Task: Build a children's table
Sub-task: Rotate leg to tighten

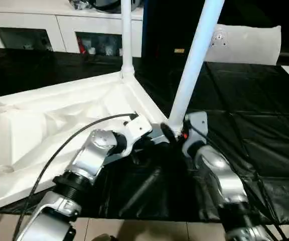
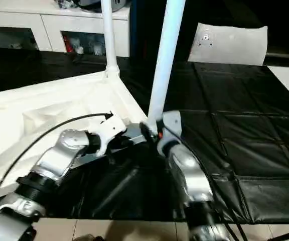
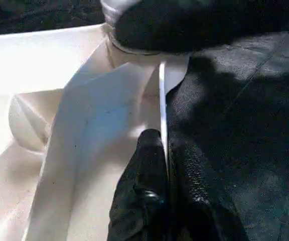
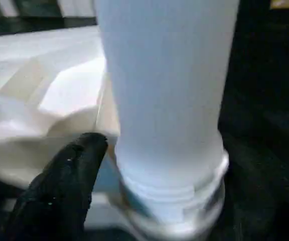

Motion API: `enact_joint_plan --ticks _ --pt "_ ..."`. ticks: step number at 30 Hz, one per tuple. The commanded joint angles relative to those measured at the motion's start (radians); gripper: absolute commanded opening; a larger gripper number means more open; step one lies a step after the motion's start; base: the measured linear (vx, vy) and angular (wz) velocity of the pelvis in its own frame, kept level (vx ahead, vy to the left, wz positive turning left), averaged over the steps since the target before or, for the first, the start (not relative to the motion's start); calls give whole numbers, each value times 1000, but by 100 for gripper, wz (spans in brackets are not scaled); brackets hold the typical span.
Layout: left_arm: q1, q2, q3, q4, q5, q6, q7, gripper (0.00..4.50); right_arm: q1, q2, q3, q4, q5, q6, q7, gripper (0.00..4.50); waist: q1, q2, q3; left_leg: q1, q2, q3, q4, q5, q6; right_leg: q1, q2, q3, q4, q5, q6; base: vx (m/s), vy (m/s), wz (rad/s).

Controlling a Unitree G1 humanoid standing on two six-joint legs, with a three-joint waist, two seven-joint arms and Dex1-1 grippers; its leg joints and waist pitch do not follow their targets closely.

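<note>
No text, label, brand or number can be read here. The flat whitish bag (image 1: 245, 44) at the far side of the black mat carries a small round mark — too small to make out (it may be print or a fitting, I cannot tell which).

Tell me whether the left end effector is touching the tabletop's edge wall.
Touching. The left wrist view shows the left end effector shut on the thin edge wall of the tabletop, its black fingers pressed against both faces.
</note>
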Motion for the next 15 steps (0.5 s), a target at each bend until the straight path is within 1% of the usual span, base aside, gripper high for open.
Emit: enact_joint_plan --ticks 1,2,3,4,5,6,7,8,9,10,12,13,15 --pt "20 27 -20 30 -27 -81 -69 0 24 -34 26 -37 40 -4 103 415 4 -10 -48 22 70 -38 -66 -186 29 17 -86 41 -87 -86 -174 0 0 0" --pt "21 34 -21 33 -29 -98 -82 0 27 -44 25 -43 44 -8 116 432 5 -9 -48 22 70 -38 -64 -182 34 17 -86 41 -87 -78 -175 0 0 0" --pt "24 60 -23 41 -39 -125 -130 0 35 -82 19 -64 59 -21 174 440 4 -10 -48 19 69 -38 -64 -170 41 20 -85 40 -85 -63 -176 0 0 0" --pt "25 78 -26 47 -45 -144 -163 0 42 -120 14 -81 70 -32 229 446 5 -10 -51 19 69 -37 -61 -159 49 21 -86 40 -82 -39 -182 0 0 0" --pt "27 91 -30 49 -49 -163 -191 0 44 -137 14 -88 76 -36 255 446 6 -9 -52 20 70 -36 -59 -154 52 21 -85 40 -80 -22 -187 0 0 0" --pt "27 114 -41 59 -54 -204 -239 0 46 -169 15 -96 79 -45 300 446 3 -10 -51 20 70 -34 -58 -141 63 19 -83 39 -77 9 -198 0 0 0" --pt "26 135 -50 70 -55 -239 -277 0 48 -201 18 -101 77 -56 341 446 7 -11 -51 21 69 -34 -56 -138 71 21 -83 38 -77 12 -201 0 0 0" --pt "24 144 -53 78 -56 -258 -296 0 48 -216 20 -102 75 -63 360 446 7 -9 -51 21 69 -34 -55 -138 75 20 -83 38 -76 14 -204 0 0 0" --pt "23 154 -56 84 -60 -267 -319 0 47 -235 21 -103 78 -66 390 446 6 -10 -51 21 69 -33 -56 -141 76 21 -82 37 -76 14 -206 0 0 0" --pt "21 163 -57 93 -67 -279 -345 0 44 -255 24 -104 88 -62 426 446 7 -6 -51 23 72 -34 -56 -143 76 19 -84 37 -75 11 -214 0 0 0" --pt "12 178 -60 112 -77 -302 -391 0 39 -294 35 -110 110 -53 502 446 9 -7 -53 26 74 -33 -56 -141 75 20 -83 36 -72 22 -228 0 0 0" --pt "4 185 -62 125 -84 -319 -417 0 35 -316 46 -113 119 -50 547 446 12 -8 -53 27 74 -33 -54 -141 79 21 -82 35 -71 31 -236 0 0 0" --pt "-9 196 -70 140 -92 -343 -460 0 27 -349 70 -114 125 -48 621 446 15 -9 -53 24 75 -32 -53 -131 85 22 -85 35 -68 56 -243 0 0 0"
